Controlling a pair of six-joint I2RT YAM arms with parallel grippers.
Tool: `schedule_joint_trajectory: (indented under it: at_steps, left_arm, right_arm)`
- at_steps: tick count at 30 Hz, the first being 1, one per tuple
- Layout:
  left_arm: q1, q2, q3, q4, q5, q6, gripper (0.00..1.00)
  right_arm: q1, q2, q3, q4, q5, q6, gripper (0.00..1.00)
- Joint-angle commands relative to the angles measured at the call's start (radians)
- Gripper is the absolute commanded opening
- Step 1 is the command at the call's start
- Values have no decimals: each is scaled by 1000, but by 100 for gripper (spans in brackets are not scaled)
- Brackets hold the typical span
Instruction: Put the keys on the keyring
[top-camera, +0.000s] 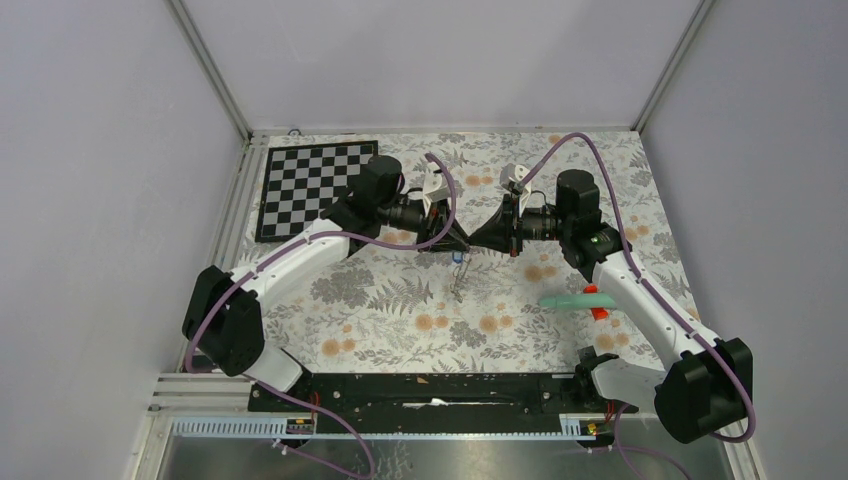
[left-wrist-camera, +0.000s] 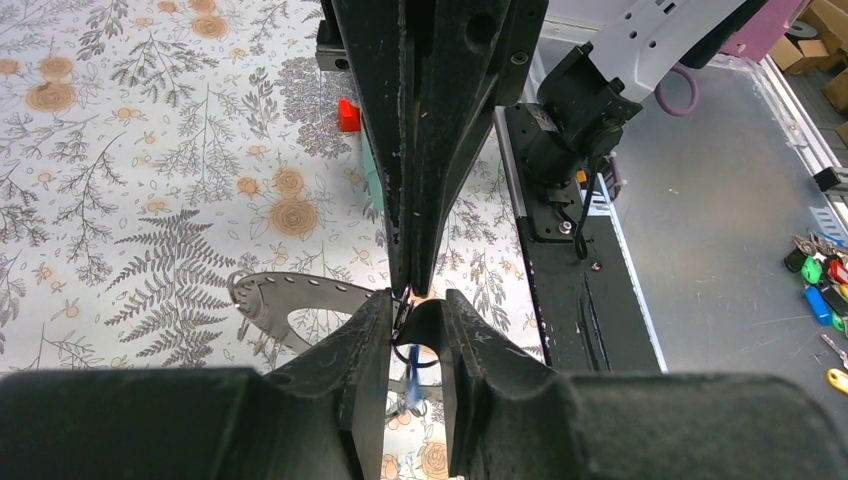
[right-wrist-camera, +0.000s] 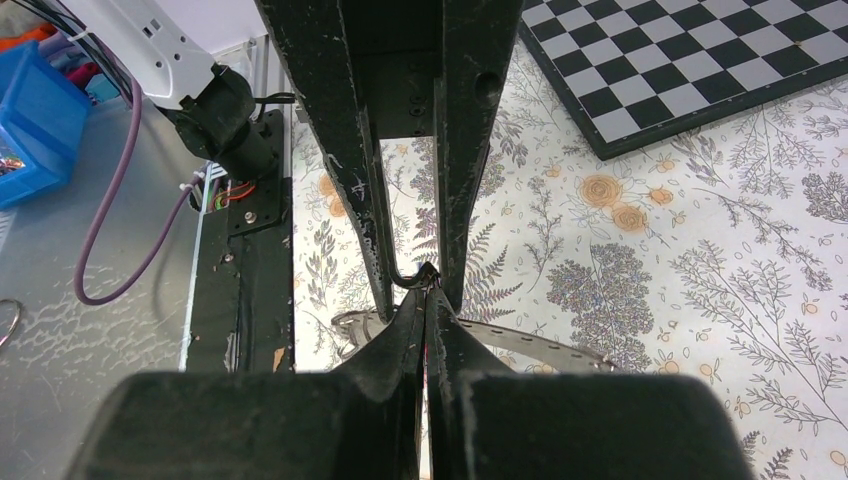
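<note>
Near the middle of the desk (top-camera: 380, 320), our two arms meet tip to tip over the keyring (left-wrist-camera: 300, 288), the grey hoop just below them. The right end effector (right-wrist-camera: 428, 280) is pressed closed, apparently on the thin wire loop that carries the keys (left-wrist-camera: 412, 385). The left end effector (left-wrist-camera: 418, 305) stands narrow, with that loop and the blue tag hanging in its gap. We cannot tell whether its pads bear on the loop.

We judge the hold fragile. The wire is thin and pinched at the very tips, so a slight twist, or one arm pulling against the other, could slip it free and drop the keys. The hoop could also swing in the air if nudged.

Only the left wrist view shows the blue tag inside the gap. The right wrist view shows the closed tips and more of the hoop's band. Overhead, the hoop is hard to make out, but we can place the meeting between the chequered board (top-camera: 315, 190) at the far left corner and the teal stick (top-camera: 570, 300) toward the right edge. We cannot pick out a black tag anywhere.
</note>
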Motion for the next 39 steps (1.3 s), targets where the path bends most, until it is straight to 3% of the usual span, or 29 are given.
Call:
schedule_joint_trajectory:
  at_steps: [1, 8, 17, 22, 26, 39]
  left_arm:
    - [-9, 3, 31, 11, 25, 56, 24]
    - [-8, -14, 22, -15, 28, 66, 25]
    - [31, -57, 7, -21, 60, 69, 53]
    - [67, -87, 36, -44, 84, 85, 61]
    - [71, -81, 52, -47, 98, 87, 61]
    - [32, -26, 59, -20, 62, 93, 45]
  right_arm:
    - [15, -32, 12, 51, -31, -6, 0]
    - [15, -39, 9, 53, -33, -6, 0]
    - [15, -48, 7, 8, -30, -54, 0]
    - [15, -50, 9, -19, -30, -92, 0]
    - [15, -49, 9, -20, -45, -94, 0]
    - [15, -41, 9, -20, -60, -96, 0]
